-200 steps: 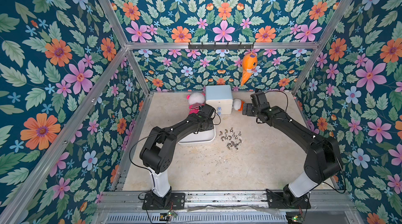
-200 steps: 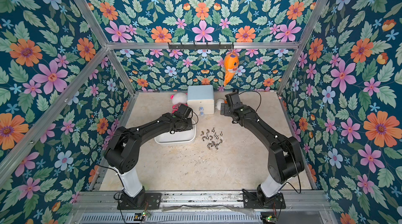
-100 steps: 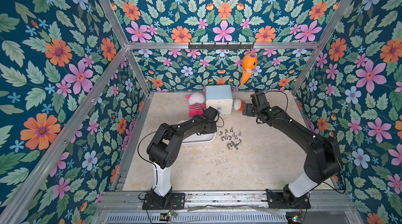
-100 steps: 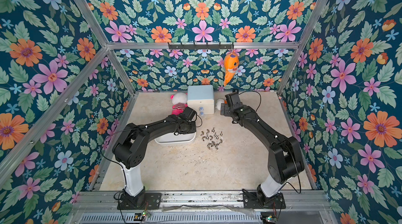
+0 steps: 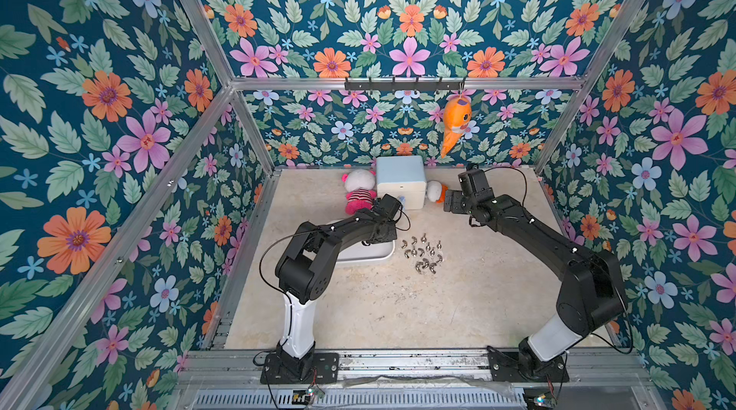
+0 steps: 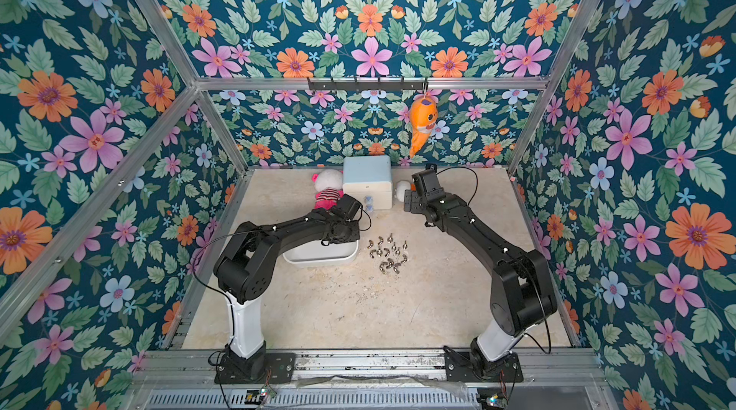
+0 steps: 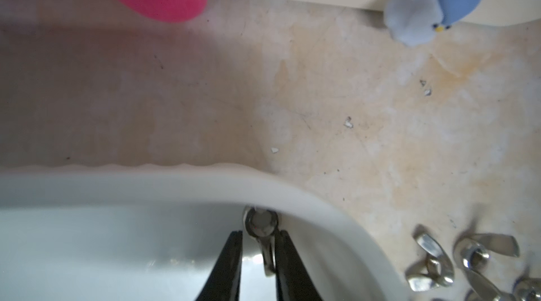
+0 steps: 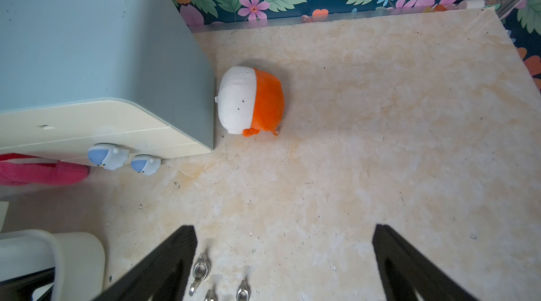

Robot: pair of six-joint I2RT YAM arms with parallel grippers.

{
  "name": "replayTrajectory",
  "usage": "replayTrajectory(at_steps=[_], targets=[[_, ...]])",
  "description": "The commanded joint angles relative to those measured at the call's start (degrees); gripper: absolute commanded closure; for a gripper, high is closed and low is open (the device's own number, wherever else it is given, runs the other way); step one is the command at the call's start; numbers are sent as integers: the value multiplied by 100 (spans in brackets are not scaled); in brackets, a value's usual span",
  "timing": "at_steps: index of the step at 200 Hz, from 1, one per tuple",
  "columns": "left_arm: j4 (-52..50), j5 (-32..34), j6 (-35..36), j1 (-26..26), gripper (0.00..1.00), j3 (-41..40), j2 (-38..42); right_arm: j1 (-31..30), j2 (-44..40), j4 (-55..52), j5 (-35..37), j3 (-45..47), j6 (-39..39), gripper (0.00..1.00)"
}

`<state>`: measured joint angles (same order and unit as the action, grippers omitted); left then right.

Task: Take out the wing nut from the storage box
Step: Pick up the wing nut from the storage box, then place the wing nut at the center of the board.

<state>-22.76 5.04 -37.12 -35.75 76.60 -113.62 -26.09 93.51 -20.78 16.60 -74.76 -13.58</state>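
Note:
The storage box (image 5: 370, 255) (image 6: 318, 257) is a shallow white tray left of centre, partly under my left arm. In the left wrist view a metal wing nut (image 7: 261, 224) lies in the rounded corner of the box (image 7: 175, 185), against the wall. My left gripper (image 7: 260, 233) reaches into that corner. Its jaws stand narrow around the nut's wing, which rests against one finger with a slim gap to the other. My right gripper (image 8: 284, 228) (image 5: 452, 204) hangs wide open over bare table near the cabinet, holding nothing.
Several loose wing nuts (image 5: 422, 254) (image 6: 388, 254) (image 7: 439, 261) (image 8: 200, 270) lie on the table right of the box. A drawer cabinet (image 5: 400, 181) (image 8: 87, 51) stands at the back, flanked by a pink plush (image 5: 358, 193) and an orange-white plush (image 8: 251, 100). An orange fish toy (image 5: 456, 121) hangs above.
My left arm's elbow has swung right and its wrist has shifted over the box's far right corner, with the jaws narrowing. The right arm has not moved.

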Motion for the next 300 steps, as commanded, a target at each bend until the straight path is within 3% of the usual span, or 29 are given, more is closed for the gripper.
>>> replayTrajectory(at_steps=[1, 71, 153, 231, 300], targets=[[-26, 50, 39, -16, 78, -13, 29, -8, 11, 61, 75, 26, 18, 1], [-61, 57, 30, -20, 92, -91, 37, -8, -9, 60, 72, 38, 15, 1], [-348, 380, 104, -113, 92, -29, 893, -9, -22, 80, 45, 66, -4, 1], [-880, 771, 179, -992, 92, 452, 1452, -7, -51, 78, 63, 66, -39, 1], [-948, 559, -164, -1789, 92, 155, 1313, 25, -109, 1, 183, 5, -31, 1]])
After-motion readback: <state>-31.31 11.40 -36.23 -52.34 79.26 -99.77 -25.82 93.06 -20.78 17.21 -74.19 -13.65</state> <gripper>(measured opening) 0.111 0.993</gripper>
